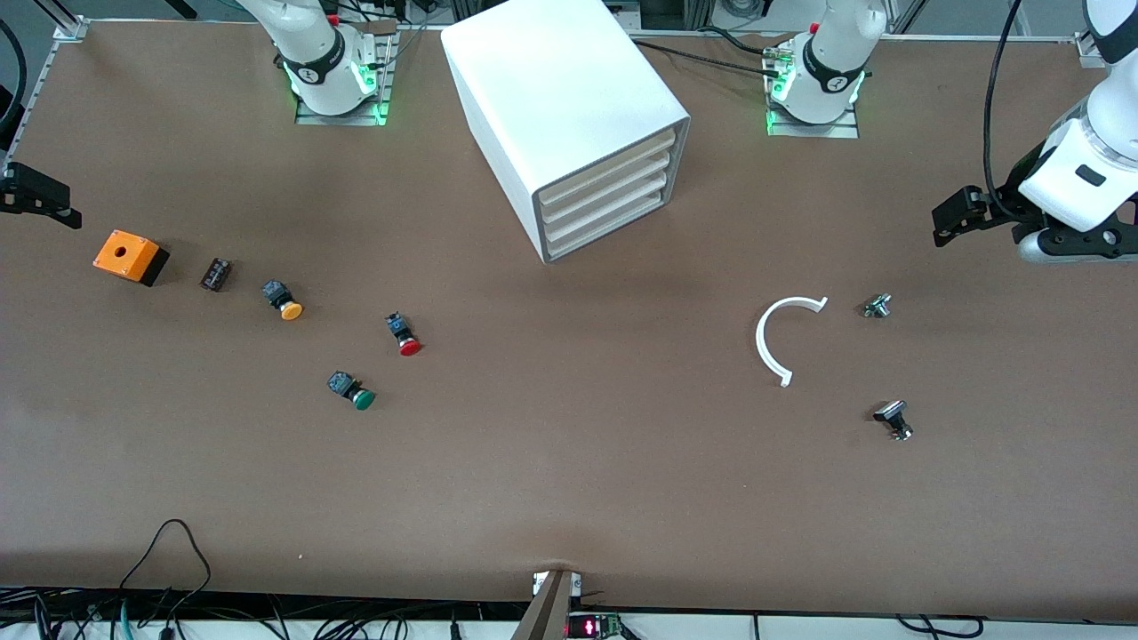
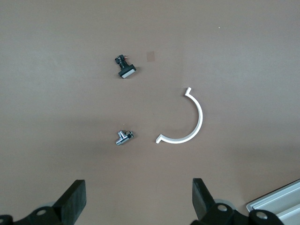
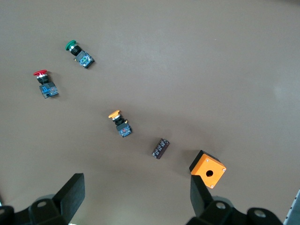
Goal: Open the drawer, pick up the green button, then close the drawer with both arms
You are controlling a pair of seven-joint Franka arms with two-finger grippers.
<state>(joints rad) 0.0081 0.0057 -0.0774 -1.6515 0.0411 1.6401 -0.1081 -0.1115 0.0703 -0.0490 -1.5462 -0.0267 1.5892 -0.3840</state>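
The white cabinet stands at the middle of the table between the two arm bases, and one corner of it shows in the left wrist view. Its bottom drawer is shut, flush with the three above it. The green-capped button lies on its side on the table, toward the right arm's end. My right gripper hangs open and empty over that end of the table, near the orange box. My left gripper hangs open and empty over the left arm's end.
A red-capped button, an orange-capped button, a small dark block and an orange box lie near the green one. A white C-shaped ring and two small metal parts lie below the left gripper.
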